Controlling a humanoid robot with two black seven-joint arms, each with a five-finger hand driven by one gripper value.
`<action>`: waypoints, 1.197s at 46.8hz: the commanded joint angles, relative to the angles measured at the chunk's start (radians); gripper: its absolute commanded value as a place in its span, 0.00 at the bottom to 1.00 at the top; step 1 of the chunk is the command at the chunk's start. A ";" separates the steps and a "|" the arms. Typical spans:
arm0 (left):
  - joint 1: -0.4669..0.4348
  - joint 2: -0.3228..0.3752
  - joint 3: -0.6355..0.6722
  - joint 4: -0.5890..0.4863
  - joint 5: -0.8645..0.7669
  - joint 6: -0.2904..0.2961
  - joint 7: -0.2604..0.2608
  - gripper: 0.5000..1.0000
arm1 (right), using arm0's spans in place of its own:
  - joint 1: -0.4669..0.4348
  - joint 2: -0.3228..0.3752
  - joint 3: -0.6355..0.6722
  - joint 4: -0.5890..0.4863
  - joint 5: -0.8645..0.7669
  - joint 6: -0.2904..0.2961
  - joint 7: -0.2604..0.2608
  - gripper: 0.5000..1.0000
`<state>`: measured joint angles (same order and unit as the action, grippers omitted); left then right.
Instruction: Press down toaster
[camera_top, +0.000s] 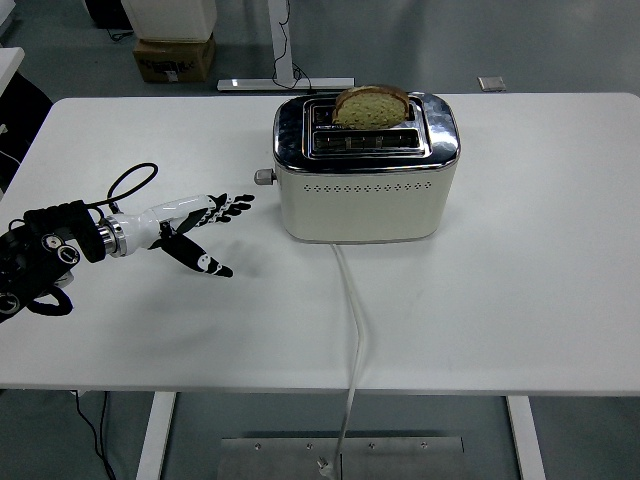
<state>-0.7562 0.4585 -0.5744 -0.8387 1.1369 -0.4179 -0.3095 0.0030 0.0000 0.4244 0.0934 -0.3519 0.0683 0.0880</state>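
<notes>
Toaster sits toward the far side of the white table, roughly centered left-to-right. Cream body, chrome top, two slots. A slice of bread stands well up out of the far slot; near slot looks empty. Lever knob sticks out of the toaster's left end, high on that face. White power cord leaves the toaster's front base and runs across the table, over the near edge and down to the floor.

Left hand is to the left of the toaster, over the table, fingers stretched out and spread, pointing at the toaster's left end. Nothing in its grasp. Fingertips stop short of the lever knob and sit a bit lower than it, clear gap between them. Thumb angles down and toward the table's near edge. Left arm comes in from the table's left edge, with a black cable loop above the wrist.

Behind the table, left of the toaster: cardboard box on the floor.
</notes>
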 joint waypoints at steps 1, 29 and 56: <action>0.001 0.002 -0.001 0.000 -0.006 0.001 0.000 1.00 | 0.000 0.000 0.001 0.000 0.001 0.001 -0.001 1.00; -0.005 0.009 -0.004 0.044 -0.374 0.002 0.000 1.00 | 0.000 0.000 0.001 0.000 0.001 0.001 -0.001 1.00; 0.005 0.057 -0.009 0.101 -0.732 0.064 -0.002 1.00 | 0.000 0.000 -0.001 0.000 0.001 0.001 -0.001 1.00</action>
<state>-0.7469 0.5144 -0.5830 -0.7388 0.4672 -0.3649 -0.3101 0.0030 0.0000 0.4239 0.0934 -0.3522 0.0690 0.0882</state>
